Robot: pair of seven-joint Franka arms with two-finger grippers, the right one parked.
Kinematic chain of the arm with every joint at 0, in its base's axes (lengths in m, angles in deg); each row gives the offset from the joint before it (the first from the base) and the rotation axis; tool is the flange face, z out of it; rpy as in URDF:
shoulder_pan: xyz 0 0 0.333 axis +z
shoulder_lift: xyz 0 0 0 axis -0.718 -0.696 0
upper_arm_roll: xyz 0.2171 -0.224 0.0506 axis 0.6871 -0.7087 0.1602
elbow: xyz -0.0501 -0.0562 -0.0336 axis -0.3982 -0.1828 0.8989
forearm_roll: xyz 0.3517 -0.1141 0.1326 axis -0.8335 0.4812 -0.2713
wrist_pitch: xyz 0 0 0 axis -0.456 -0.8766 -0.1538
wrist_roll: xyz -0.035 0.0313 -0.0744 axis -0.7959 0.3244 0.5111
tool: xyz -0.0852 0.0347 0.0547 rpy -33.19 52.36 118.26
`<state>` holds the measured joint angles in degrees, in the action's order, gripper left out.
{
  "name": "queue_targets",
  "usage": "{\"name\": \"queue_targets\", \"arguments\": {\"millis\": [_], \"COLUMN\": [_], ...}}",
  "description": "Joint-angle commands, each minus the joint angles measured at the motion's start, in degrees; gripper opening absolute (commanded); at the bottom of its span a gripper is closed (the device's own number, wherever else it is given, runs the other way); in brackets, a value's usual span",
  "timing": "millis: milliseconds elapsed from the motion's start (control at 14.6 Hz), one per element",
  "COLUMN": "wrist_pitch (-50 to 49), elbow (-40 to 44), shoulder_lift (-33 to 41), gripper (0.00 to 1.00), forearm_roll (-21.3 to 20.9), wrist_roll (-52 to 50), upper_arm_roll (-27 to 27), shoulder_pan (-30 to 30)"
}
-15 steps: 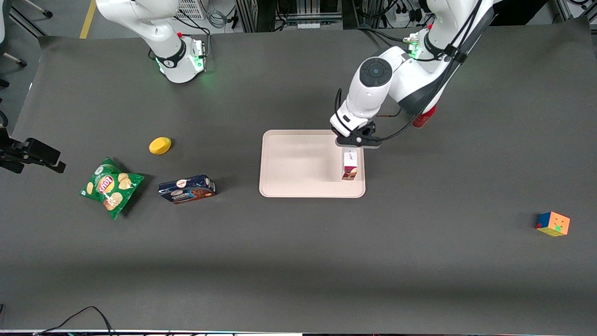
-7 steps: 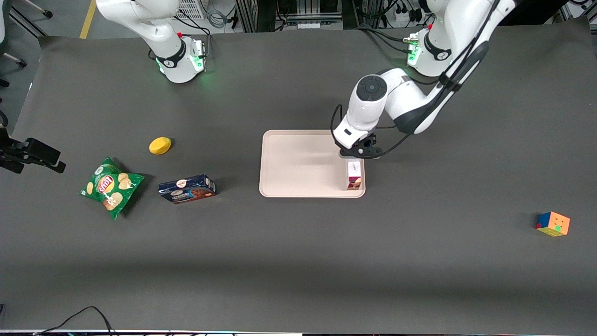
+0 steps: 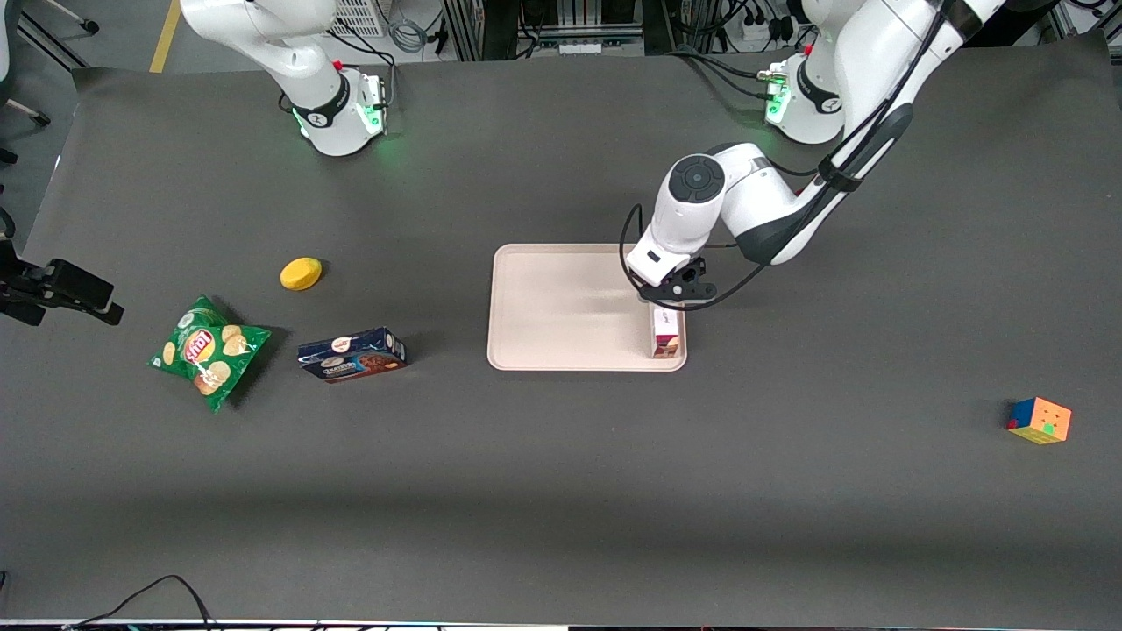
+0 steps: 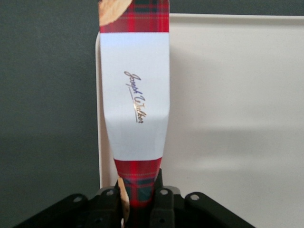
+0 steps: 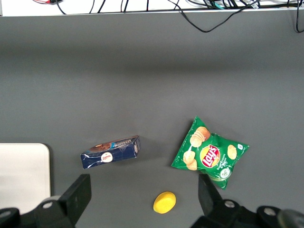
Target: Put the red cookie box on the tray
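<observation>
The red cookie box, dark-red tartan with a white label panel, is held lengthwise just inside the rim of the cream-pink tray at the working arm's end, its free end near the tray corner closest to the front camera. My gripper is low over the tray and shut on the box's other end; in the left wrist view the black fingers of the gripper pinch the tartan end. The tray's bare floor spreads beside the box. Whether the box rests on the tray floor is hidden.
Toward the parked arm's end lie a dark blue cookie box, a green chips bag and a yellow oval object. A colourful cube sits toward the working arm's end, nearer the front camera.
The gripper has come down with the red cookie box and shifted it toward the tray's rim at the working arm's end, nearer the front camera. The grip has stayed shut.
</observation>
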<state>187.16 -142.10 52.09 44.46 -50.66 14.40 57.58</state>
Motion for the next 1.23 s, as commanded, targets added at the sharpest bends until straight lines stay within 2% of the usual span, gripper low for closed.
{"name": "queue_targets", "arguments": {"millis": [0, 137, 205, 273, 341, 751, 956, 1161], "wrist_pitch": [0.03, -0.06, -0.06, -0.06, -0.06, -3.03, -14.09, -23.58], "elbow": [1.09, 1.36, 1.53, 1.62, 1.62, 4.69, 12.05, 19.88], "shoulder_lift": [-1.28, -1.72, -1.72, -1.81, -1.90, -1.55, -1.37, -0.94], "gripper": [0.43, 0.74, 0.80, 0.96, 1.00, 1.00, 1.00, 1.00], "forearm_roll": [-2.51, -2.51, -2.51, -2.51, -2.51, -2.16, -2.08, 0.20], "wrist_roll": [-2.85, -2.93, -2.93, -3.02, -3.02, -2.85, -0.14, 5.13], "upper_arm_roll": [-0.04, -0.04, -0.04, -0.04, -0.04, -0.13, -3.27, -6.71], "shoulder_pan": [-0.44, -0.44, -0.36, -0.36, -0.36, -0.27, -0.53, 0.08]}}
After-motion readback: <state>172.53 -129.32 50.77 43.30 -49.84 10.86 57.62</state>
